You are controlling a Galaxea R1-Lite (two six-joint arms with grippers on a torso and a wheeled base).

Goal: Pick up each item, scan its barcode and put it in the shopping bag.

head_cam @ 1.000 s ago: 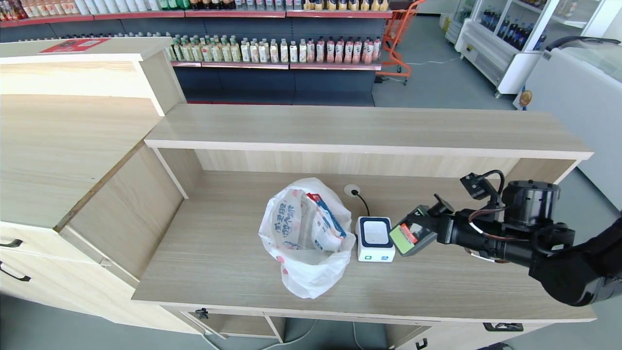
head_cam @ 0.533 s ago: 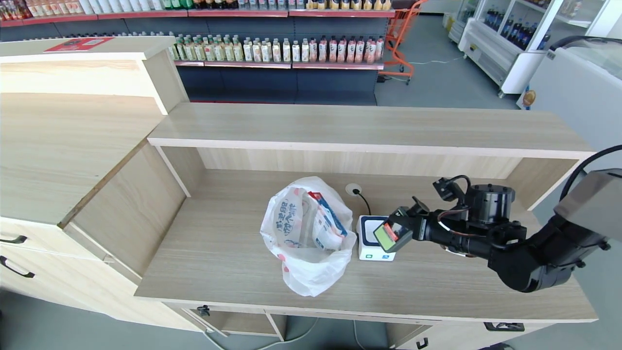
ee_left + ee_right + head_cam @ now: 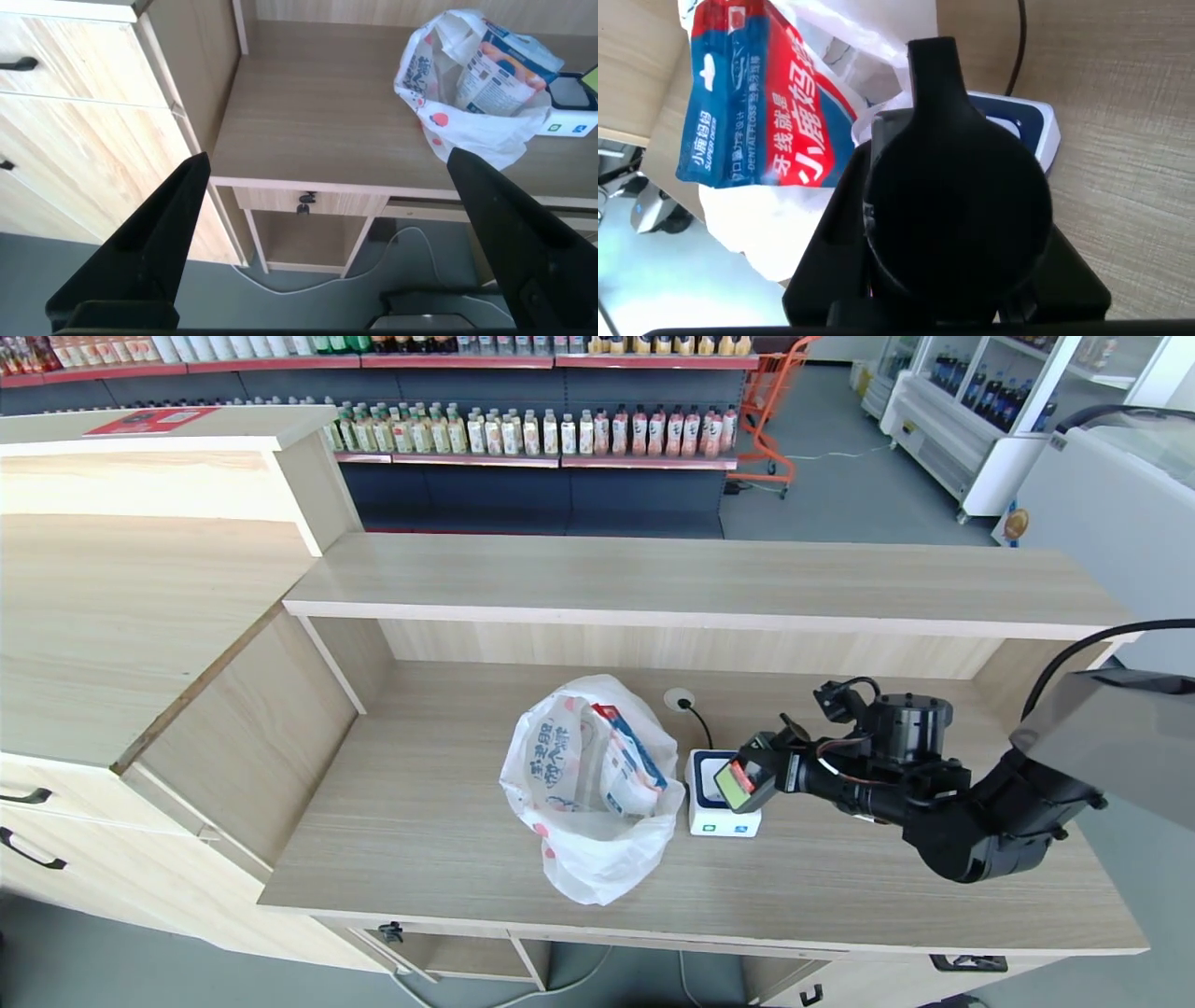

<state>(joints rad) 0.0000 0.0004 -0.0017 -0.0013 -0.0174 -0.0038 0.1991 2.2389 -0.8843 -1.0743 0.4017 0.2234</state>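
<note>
Just over the scanner (image 3: 724, 820), small box (image 3: 734, 784) in right hand (image 3: 752, 771).

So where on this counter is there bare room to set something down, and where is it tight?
Free: the counter between the shopping bag and the left side wall, the front strip right of the bag, and the upper ledge. Crowded: bag, scanner and right gripper, shut on a small green packet, sit close together.
</note>
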